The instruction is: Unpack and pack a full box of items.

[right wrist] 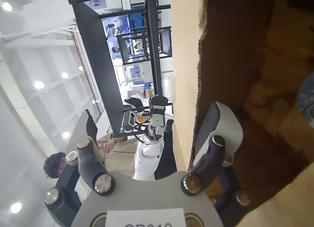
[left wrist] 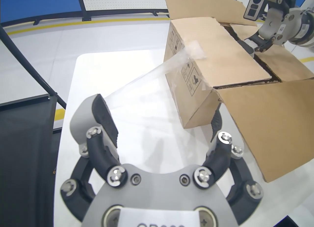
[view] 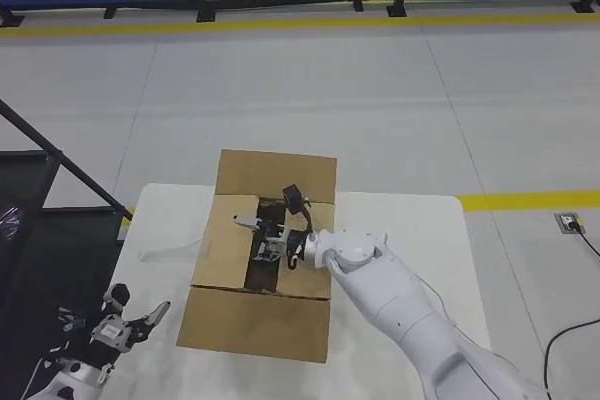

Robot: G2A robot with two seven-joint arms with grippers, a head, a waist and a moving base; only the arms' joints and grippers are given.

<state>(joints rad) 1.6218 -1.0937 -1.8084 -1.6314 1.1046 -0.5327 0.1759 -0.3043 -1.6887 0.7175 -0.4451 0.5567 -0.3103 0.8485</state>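
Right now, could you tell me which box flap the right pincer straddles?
The left flap, lying flat over the box with loose clear tape trailing off it; the open right pincer straddles its inner edge.

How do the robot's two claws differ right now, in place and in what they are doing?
The left gripper hangs over the table beside the box; the right gripper is at the box's open top. The left gripper holds nothing; the right gripper straddles a cardboard flap, with one finger inside the box. Both are open and built alike.
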